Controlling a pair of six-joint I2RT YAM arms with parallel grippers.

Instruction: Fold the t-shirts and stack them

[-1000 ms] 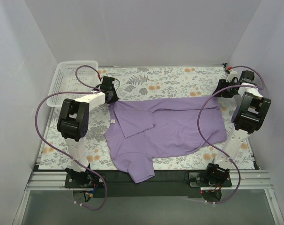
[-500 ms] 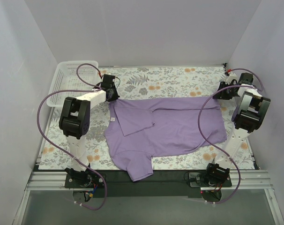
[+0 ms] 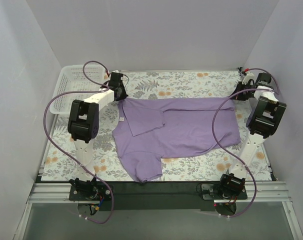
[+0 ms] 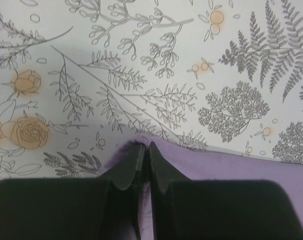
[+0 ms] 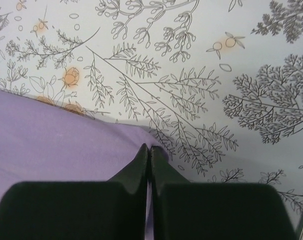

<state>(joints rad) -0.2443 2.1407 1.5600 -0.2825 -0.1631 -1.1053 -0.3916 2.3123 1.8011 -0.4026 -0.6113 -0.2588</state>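
From above, the lavender t-shirt [image 3: 186,127] lies spread across the middle of the surface [image 3: 191,80]. It sits a little further toward the far edge than a second ago. Its near sleeve [image 3: 146,170], which hung over the near edge then, now rests wholly on the surface. The far fold runs almost straight between the two arms. The left arm [image 3: 99,100] reaches to the shirt's far-left corner, just beside the white basket [image 3: 71,85] in the far-left corner of the surface. The right arm [image 3: 259,97] reaches to the far-right corner of the shirt. One sleeve is folded over onto the body, near the small white label [image 3: 120,119].

At the left wrist, the left jaws are clenched, with a ridge of purple cloth [image 4: 231,167] pinched at their tips, as they were throughout.

At the right wrist, the right jaws have just come together from half open. They now meet on the corner of the purple cloth [image 5: 56,135], where it ends against the floral print, so they appear to be grasping it.

With both far corners gripped, the shirt is being drawn toward the far edge. Its far side is already folded over onto the body, and nothing is stacked.
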